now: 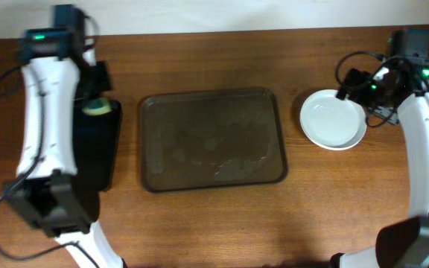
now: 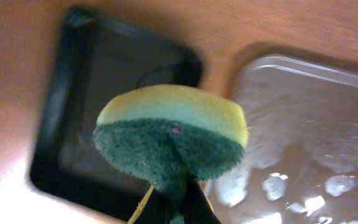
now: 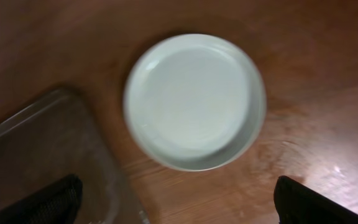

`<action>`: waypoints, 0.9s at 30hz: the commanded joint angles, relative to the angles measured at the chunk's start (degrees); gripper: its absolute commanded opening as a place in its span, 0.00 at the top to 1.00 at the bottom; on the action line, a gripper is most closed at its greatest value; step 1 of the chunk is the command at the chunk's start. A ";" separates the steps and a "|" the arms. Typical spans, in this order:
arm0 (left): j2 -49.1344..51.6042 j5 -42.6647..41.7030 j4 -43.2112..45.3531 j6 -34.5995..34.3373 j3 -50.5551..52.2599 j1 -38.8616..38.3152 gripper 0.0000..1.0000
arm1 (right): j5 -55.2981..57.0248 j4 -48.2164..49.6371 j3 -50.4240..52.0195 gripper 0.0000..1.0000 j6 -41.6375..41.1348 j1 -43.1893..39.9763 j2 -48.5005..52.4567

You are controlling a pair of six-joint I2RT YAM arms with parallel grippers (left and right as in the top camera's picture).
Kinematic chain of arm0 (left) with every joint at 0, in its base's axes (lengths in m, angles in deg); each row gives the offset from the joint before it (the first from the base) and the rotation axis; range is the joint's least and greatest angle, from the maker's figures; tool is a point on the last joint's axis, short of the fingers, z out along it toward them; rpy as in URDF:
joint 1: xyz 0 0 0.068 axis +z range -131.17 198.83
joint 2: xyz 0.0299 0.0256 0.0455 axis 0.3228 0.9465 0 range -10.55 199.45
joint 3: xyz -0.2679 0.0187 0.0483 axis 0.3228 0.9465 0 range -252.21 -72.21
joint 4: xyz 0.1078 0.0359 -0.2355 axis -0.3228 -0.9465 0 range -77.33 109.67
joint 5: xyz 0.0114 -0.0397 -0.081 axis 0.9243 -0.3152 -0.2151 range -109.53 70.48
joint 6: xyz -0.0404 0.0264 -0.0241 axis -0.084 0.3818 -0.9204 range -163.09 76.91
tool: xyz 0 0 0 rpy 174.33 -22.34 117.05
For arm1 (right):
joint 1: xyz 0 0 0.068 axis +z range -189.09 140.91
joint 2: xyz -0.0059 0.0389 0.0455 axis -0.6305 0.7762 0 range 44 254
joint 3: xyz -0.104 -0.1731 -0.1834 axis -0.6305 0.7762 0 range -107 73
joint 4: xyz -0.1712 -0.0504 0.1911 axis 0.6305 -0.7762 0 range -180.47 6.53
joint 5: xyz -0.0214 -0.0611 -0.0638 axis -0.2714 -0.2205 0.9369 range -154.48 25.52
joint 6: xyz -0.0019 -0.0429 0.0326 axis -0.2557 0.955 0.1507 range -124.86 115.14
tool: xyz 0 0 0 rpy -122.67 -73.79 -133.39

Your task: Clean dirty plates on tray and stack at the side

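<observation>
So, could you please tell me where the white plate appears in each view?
Overhead: plate at right, just right of the tray.
Left wrist: not in view.
Right wrist: centre, slightly above middle.
Shared landmark: the brown tray, centre overhead, right in left wrist, lower left in right wrist.

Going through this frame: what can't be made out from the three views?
Plate stack: overhead and right wrist views look straight down, so any plates beneath the top one are hidden.
Black tray: the left arm covers part of it overhead; blurred in the left wrist view.
Sponge: it hides the left gripper's fingertips.
Brown tray: water or residue on it, too unclear.
</observation>
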 commanded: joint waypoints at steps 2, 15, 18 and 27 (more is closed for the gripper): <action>-1.44 5.62 -4.35 -2.23 4.98 7.89 0.99 | -0.24 0.13 -0.11 0.02 0.59 6.51 1.25; -1.44 4.83 22.03 -2.21 33.42 11.87 0.01 | -0.07 -5.18 -5.22 0.02 4.04 9.29 -3.34; -1.46 4.83 22.03 -2.21 33.42 11.87 0.01 | -0.90 -11.43 -8.79 0.01 4.20 9.29 -13.20; -1.44 4.83 22.03 -2.21 33.42 11.87 0.01 | -4.13 -17.38 -5.51 0.02 12.87 9.29 -24.50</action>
